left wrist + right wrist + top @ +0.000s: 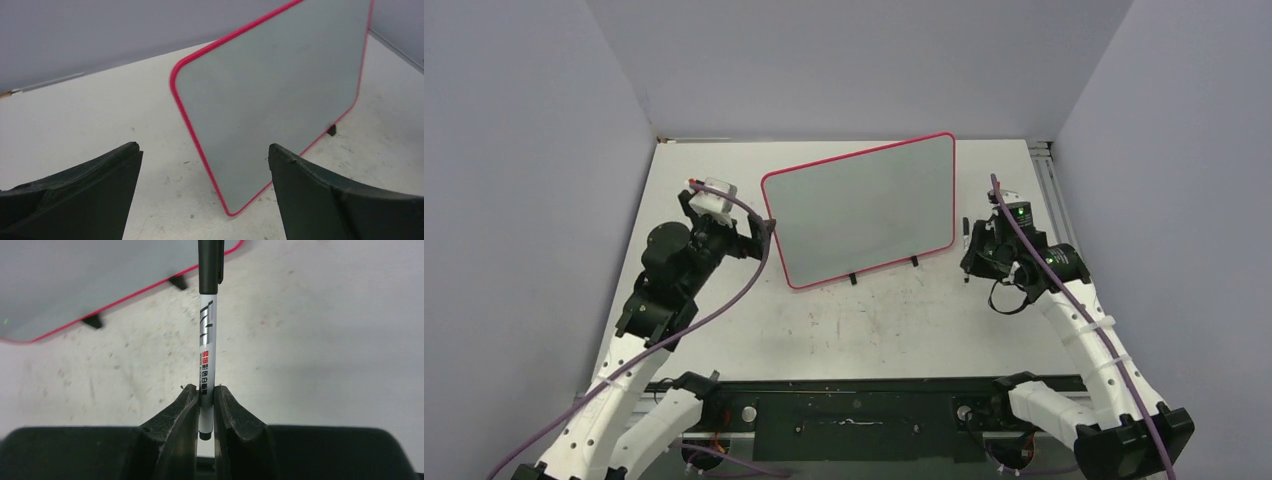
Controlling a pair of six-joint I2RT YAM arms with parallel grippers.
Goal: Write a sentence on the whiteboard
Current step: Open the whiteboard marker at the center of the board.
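The whiteboard (864,210) stands on its black feet (853,279) with a bare face, just ahead of the left gripper (202,150), whose jaws gape empty. It lies ahead-left of the right gripper (206,392), which is clenched on the tail of a marker (207,355). The pen pickup looks underway. The cap (210,265) seems on, so the next move likely calls for uncapping.
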